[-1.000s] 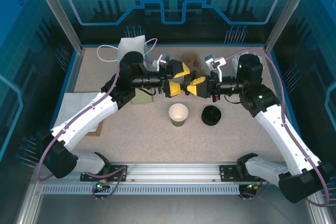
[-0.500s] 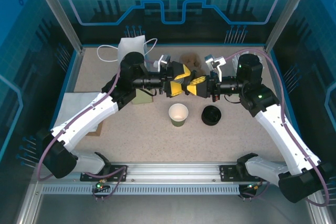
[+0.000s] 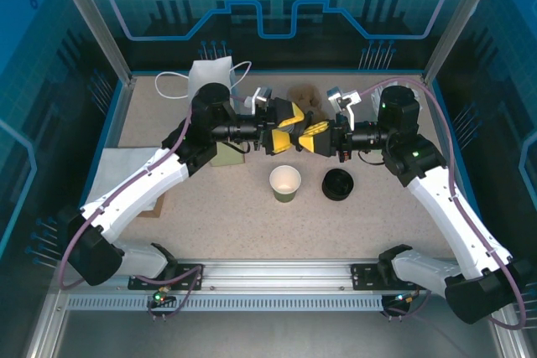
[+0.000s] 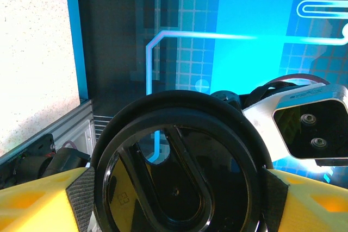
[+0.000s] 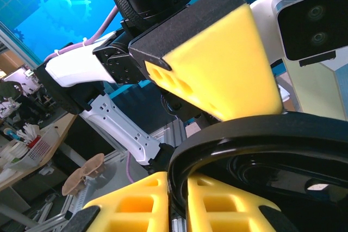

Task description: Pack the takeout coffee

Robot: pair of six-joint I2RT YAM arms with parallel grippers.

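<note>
Meeting above the middle of the speckled beige counter (image 3: 226, 215), the two arms point their pincers at each other, almost tip to tip. The left pincer (image 3: 283, 128) is clamped across a round black plastic lid (image 4: 176, 180). In the left wrist view its yellow fingers (image 4: 32, 202), faced with dark pads, press on the lid's rim from both sides. The lid faces the camera and shows a raised U-shaped rib.

The right pincer (image 3: 316, 137) has the same lid's rim between its own two yellow fingers (image 5: 128, 205). In the right wrist view the black edge runs through the narrow slot between them, and they look closed on it. One yellow finger of the left pincer stands just above. Both pincers hold the lid in the air.

The takeout coffee, a small green paper cup (image 3: 285, 183) with a white inside and rim, stands upright and uncovered on the counter. It is just in front of the joined pincers and touches neither. A round black plastic piece (image 3: 339, 184) lies near its right side, apart from it.

A white paper bag (image 3: 210, 75) with loop handles stands at the far left of the counter, and a brown lump (image 3: 303, 90) lies behind the pincers. A pale green box-like thing (image 3: 225, 155) shows partly beside the left arm. A white sheet (image 3: 126, 163) lies at the left edge.
</note>
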